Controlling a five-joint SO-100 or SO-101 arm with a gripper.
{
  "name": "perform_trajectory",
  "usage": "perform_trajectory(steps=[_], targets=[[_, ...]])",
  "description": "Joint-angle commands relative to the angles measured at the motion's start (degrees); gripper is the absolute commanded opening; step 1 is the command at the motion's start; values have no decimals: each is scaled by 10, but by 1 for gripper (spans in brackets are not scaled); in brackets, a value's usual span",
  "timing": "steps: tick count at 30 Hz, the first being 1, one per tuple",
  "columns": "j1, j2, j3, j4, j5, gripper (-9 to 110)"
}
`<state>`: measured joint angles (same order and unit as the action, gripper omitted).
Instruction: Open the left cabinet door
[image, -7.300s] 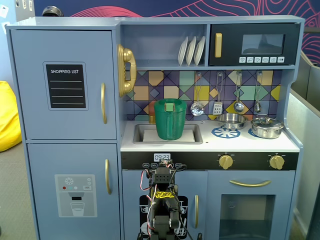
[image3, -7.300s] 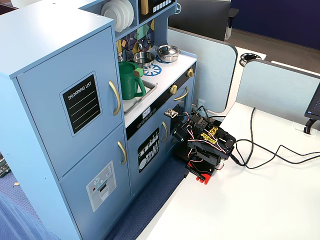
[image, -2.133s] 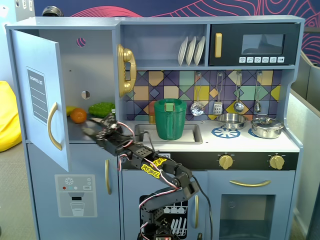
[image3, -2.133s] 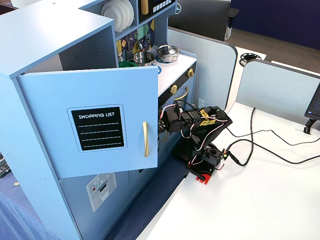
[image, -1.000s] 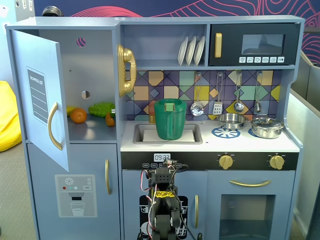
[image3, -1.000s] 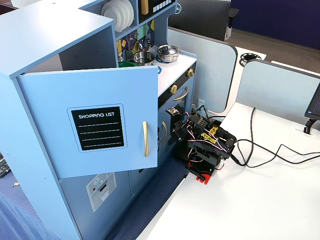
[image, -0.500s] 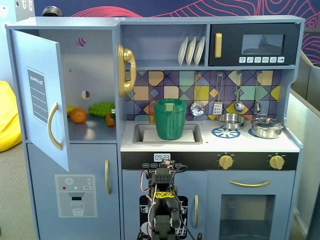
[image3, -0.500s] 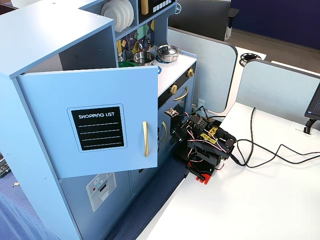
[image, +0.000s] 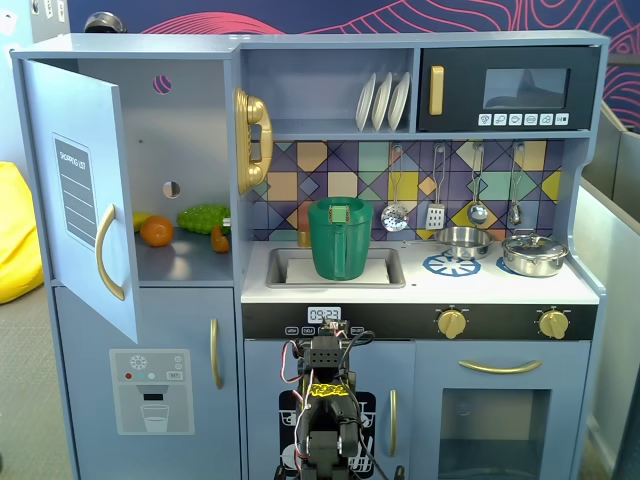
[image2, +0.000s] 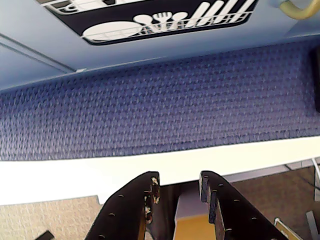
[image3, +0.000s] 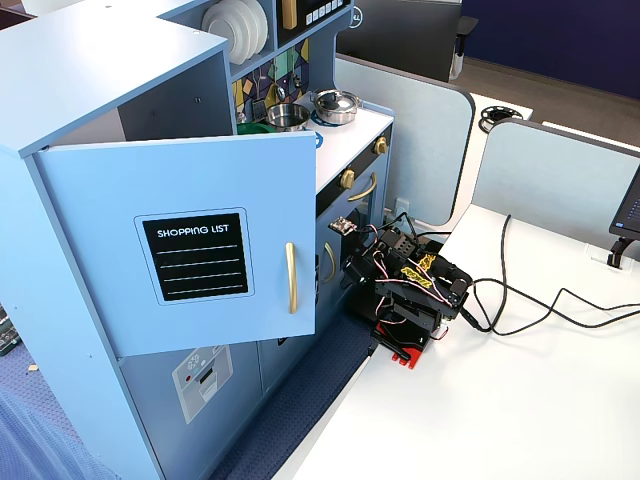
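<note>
With the left cabinet door (image3: 190, 250) swung wide on its hinge at the cabinet's upper left, you seem done, your arm (image3: 405, 290) folded on the tabletop (image3: 520, 400), jaws slightly parted and empty.

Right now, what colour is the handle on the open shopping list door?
Gold. The curved handle on the shopping list door shows best in a fixed view.

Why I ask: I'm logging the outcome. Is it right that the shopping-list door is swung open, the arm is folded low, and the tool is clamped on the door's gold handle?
Not quite. The shopping-list door is open and the arm folded, but the tool grips nothing: the wrist view shows its fingers slightly apart over the floor, away from the gold handle.
</note>
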<state>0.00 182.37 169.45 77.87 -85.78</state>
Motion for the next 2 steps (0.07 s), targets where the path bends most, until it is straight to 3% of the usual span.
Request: perform_trajectory(steps=[1,2], targets=[[10,-3,22,98,-4,1],[10,-3,22,98,-4,1]])
